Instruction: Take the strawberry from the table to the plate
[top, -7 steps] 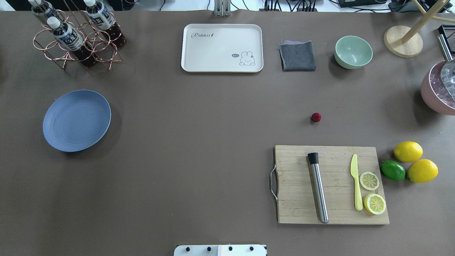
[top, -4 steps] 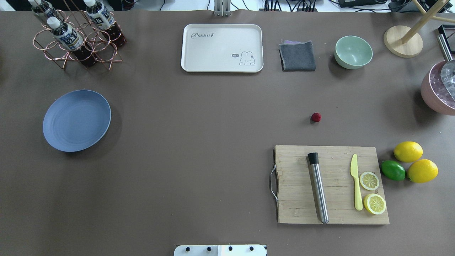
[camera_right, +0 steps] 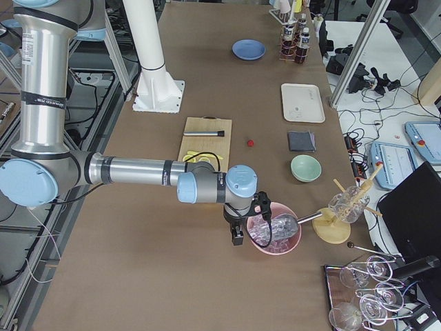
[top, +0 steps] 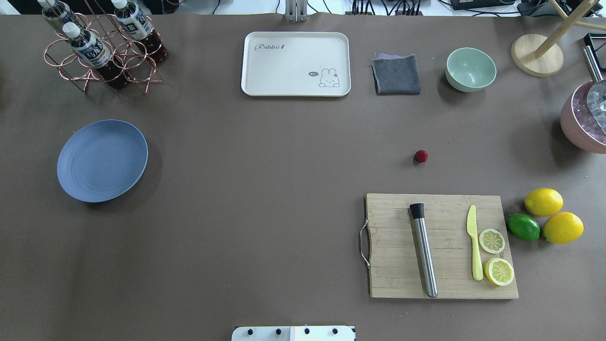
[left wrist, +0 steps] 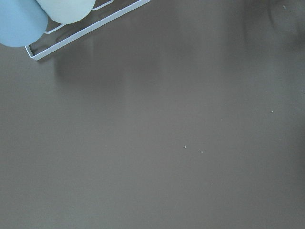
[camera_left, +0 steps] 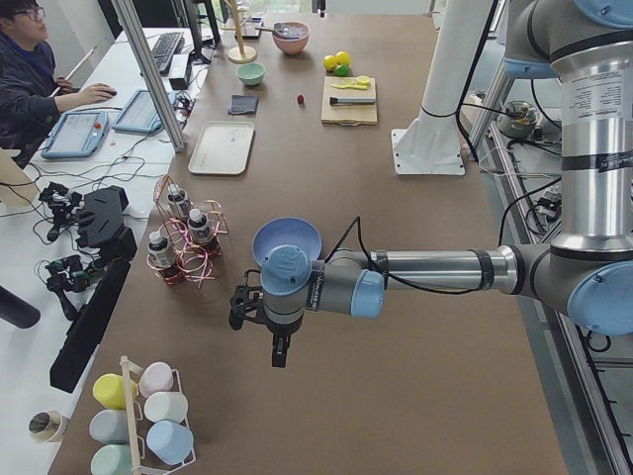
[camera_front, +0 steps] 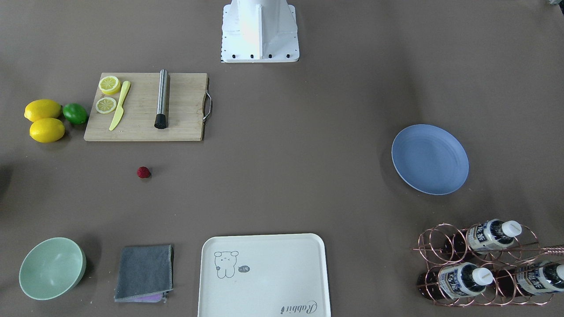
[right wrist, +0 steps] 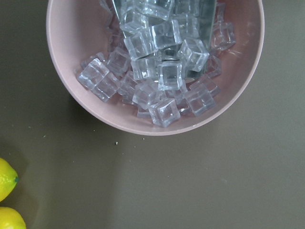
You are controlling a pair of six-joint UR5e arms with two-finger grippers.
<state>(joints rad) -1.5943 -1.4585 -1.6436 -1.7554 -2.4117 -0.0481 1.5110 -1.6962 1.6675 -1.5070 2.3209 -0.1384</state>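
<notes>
The small red strawberry (top: 421, 156) (camera_front: 143, 172) lies alone on the brown table (top: 265, 189), just beyond the wooden cutting board (top: 440, 246). The blue plate (top: 102, 161) (camera_front: 429, 158) sits with nothing on it far off on the table's left side. Neither gripper appears in the overhead or front views. In the side views the left gripper (camera_left: 275, 351) hangs near the plate (camera_left: 293, 234), and the right gripper (camera_right: 237, 238) hangs beside a pink bowl (camera_right: 275, 234). I cannot tell whether either is open or shut.
On the board lie a steel muddler (top: 423, 248), a yellow knife (top: 474, 241) and lemon slices. Lemons and a lime (top: 523, 227) sit to its right. At the back stand a cream tray (top: 296, 64), grey cloth (top: 396, 74), mint bowl (top: 470, 69) and bottle rack (top: 102, 45). The pink bowl holds ice cubes (right wrist: 157, 71).
</notes>
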